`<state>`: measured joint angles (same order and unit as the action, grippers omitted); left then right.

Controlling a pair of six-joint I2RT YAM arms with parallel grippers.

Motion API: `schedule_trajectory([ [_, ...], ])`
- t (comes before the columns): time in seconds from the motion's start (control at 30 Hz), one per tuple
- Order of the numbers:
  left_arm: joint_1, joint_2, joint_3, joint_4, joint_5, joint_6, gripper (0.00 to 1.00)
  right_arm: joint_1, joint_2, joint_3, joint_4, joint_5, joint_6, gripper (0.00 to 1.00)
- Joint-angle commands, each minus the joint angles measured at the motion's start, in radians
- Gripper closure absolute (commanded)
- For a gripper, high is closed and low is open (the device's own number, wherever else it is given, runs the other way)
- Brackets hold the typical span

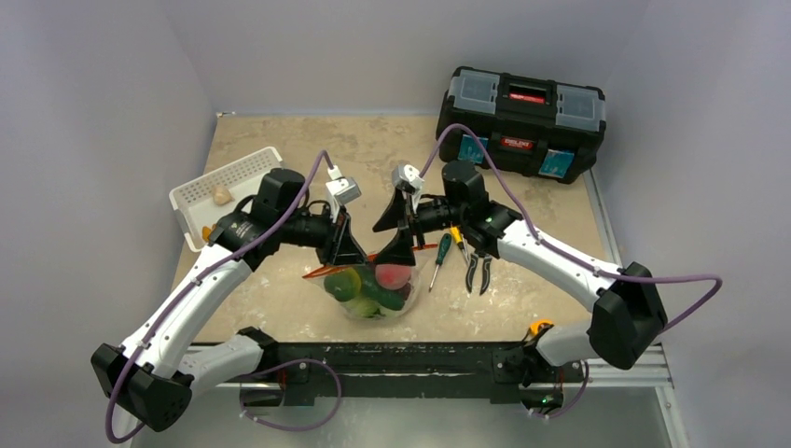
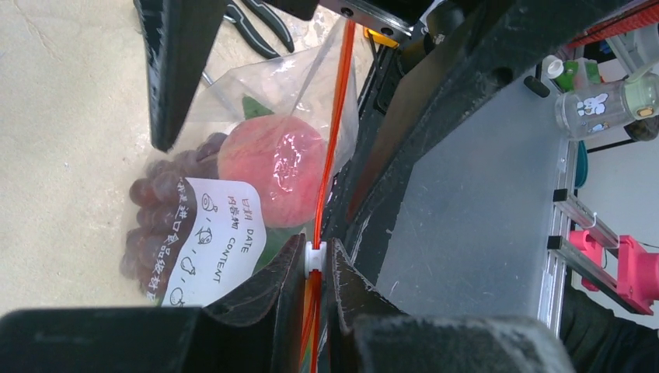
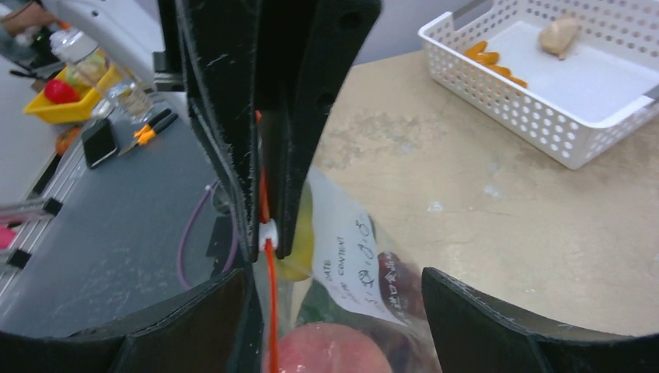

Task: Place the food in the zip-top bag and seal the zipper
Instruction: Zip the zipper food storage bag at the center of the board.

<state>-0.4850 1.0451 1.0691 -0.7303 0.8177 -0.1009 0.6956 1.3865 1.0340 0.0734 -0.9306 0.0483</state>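
Currently zip-top bag (image 1: 371, 301) sits lower centre of top view, near front edge of table (image 1: 280, 313). Food inside: peach (image 2: 272, 167), grape bunch (image 2: 151, 202) behind white label (image 2: 221, 241), green pieces (image 1: 347, 283). Zipper (image 2: 336, 132) runs straight along mouth. My left gripper (image 2: 314, 252) clenched on zipper at white slider (image 3: 268, 231); I judge it's set to drag slider and seal. My right gripper (image 3: 334, 276) spread wide, straddling bag top, grasping nothing, probably ready to anchor strip. Basket (image 1: 201, 191) upper left, pliers (image 1: 478, 271) and toolbox (image 1: 522, 117) right, apart from bag.
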Motion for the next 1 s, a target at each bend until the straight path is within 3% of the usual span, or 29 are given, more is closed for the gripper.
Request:
schedule_trajectory([
  [0.0, 0.0, -0.016, 0.038, 0.009, 0.06, 0.048, 1.0, 0.011, 0.002, 0.019, 0.022, -0.101, -0.091, 0.17],
  [0.13, -0.001, -0.016, 0.045, -0.005, 0.057, 0.055, 1.0, 0.013, 0.017, 0.021, 0.023, -0.139, -0.092, 0.23],
  [0.37, -0.001, -0.009, 0.048, -0.007, 0.055, 0.053, 1.0, 0.034, 0.042, 0.031, 0.01, -0.131, -0.106, 0.47],
  [0.53, -0.001, -0.009, 0.046, -0.007, 0.054, 0.05, 1.0, 0.049, 0.026, 0.022, 0.015, -0.113, -0.119, 0.54],
  [0.83, -0.001, -0.008, 0.045, -0.003, 0.035, 0.04, 1.0, 0.06, 0.006, -0.005, 0.029, -0.077, -0.127, 0.87],
  [0.9, -0.001, -0.007, 0.045, -0.002, 0.03, 0.036, 1.0, 0.061, -0.005, -0.023, 0.058, -0.044, -0.106, 1.0],
  [0.97, -0.001, -0.008, 0.046, -0.005, 0.023, 0.033, 1.0, 0.061, -0.015, -0.035, 0.089, 0.018, -0.062, 1.0],
])
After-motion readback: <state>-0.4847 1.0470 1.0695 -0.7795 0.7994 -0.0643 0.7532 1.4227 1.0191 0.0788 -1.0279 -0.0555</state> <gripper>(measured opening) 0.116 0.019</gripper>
